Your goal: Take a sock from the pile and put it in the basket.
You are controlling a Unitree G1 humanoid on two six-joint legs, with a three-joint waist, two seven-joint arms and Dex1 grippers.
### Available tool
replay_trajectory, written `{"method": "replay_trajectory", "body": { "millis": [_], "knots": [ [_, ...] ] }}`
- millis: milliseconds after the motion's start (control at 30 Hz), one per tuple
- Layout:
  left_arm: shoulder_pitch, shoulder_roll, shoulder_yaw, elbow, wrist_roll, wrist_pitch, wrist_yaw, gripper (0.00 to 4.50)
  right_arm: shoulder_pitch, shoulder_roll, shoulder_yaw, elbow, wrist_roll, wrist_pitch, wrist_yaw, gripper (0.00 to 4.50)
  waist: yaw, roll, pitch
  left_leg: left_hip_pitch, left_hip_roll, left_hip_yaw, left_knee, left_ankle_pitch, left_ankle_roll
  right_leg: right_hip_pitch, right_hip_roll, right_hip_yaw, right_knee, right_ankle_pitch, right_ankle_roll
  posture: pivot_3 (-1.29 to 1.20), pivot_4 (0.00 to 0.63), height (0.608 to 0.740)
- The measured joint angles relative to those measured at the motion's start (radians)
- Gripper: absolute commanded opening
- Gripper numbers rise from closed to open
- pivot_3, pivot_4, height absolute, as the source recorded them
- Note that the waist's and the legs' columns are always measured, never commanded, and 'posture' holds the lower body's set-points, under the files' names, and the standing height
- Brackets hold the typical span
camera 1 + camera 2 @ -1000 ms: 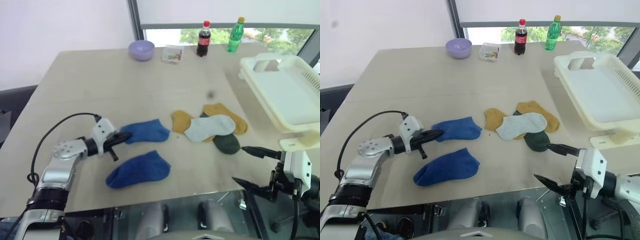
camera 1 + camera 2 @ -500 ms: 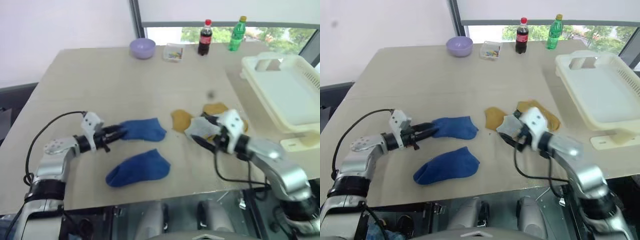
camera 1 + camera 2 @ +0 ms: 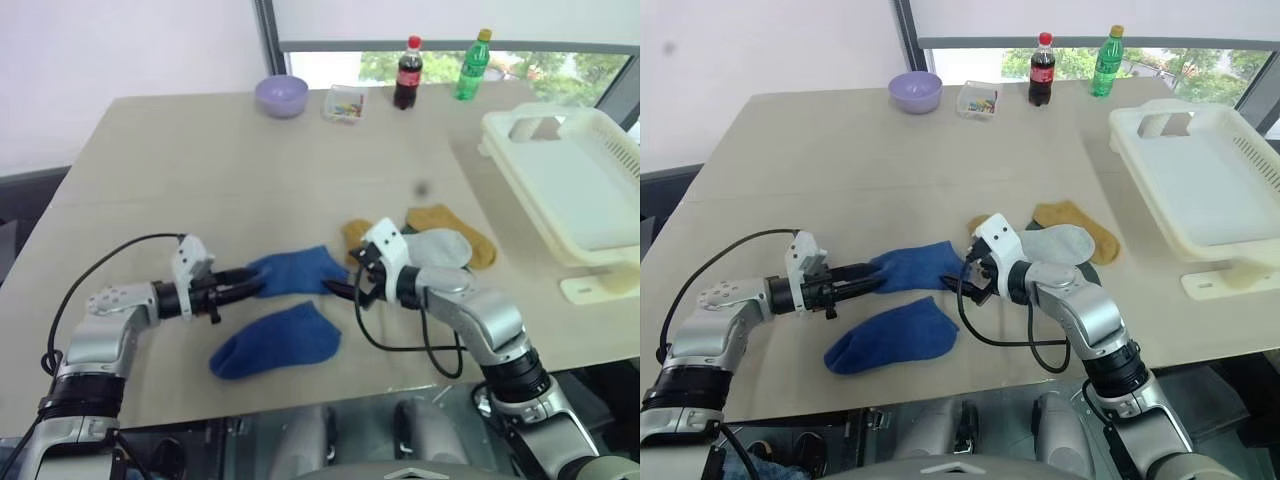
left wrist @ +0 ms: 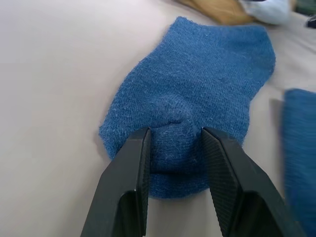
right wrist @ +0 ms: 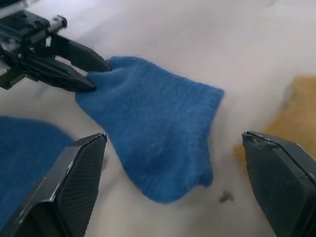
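I see my left gripper (image 4: 171, 143) with its jaws clamped on a bunched fold at the toe end of a blue sock (image 3: 298, 271) that lies flat on the tabletop (image 3: 250, 170). My right gripper (image 3: 343, 284) sits at the opposite end of that same sock, jaws spread wide apart, one on either side of the sock's cuff end, holding nothing. A second blue sock (image 3: 277, 340) lies just beside the first, nearer to me. The pile (image 3: 440, 245) of mustard-yellow and pale grey socks lies just behind my right wrist, partly hidden by it. The basket (image 3: 570, 185), cream-white with slotted sides, stands at the right edge of the tabletop, well apart from the socks. A lilac bowl (image 3: 281, 96), a small clear box (image 3: 344, 103) and two bottles (image 3: 408, 73) line the far edge.
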Motion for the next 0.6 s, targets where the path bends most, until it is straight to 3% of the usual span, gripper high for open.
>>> {"method": "replay_trajectory", "body": {
  "millis": [200, 267, 600],
  "knots": [
    [0.008, 0.0, 0.002, -0.007, 0.002, 0.0, 0.014, 1.74, -0.001, -0.011, 0.009, 0.041, -0.015, 0.028, -0.008, 0.83, -0.001, 0.002, 0.0, 0.001, 0.001, 0.0, 0.0, 0.0, -0.001, 0.0, 0.001, 0.0, 0.002, 0.0, 0.0, 0.0, 0.15, 0.74],
    [0.018, 0.0, 0.002, -0.015, 0.002, 0.0, 0.018, 1.74, 0.0, -0.011, 0.024, 0.04, -0.014, 0.029, -0.001, 0.07, -0.001, 0.002, 0.0, 0.001, 0.001, 0.0, 0.0, 0.0, -0.001, 0.0, 0.001, 0.0, 0.001, 0.0, 0.001, 0.0, 0.15, 0.74],
    [0.06, -0.004, 0.012, -0.067, 0.001, -0.006, 0.039, 1.74, 0.006, -0.016, 0.036, 0.021, -0.011, 0.036, 0.003, 0.07, -0.002, 0.002, 0.0, 0.001, 0.001, 0.0, 0.0, 0.0, -0.001, 0.0, 0.001, 0.0, 0.001, 0.0, 0.0, 0.0, 0.15, 0.74]
  ]
}}
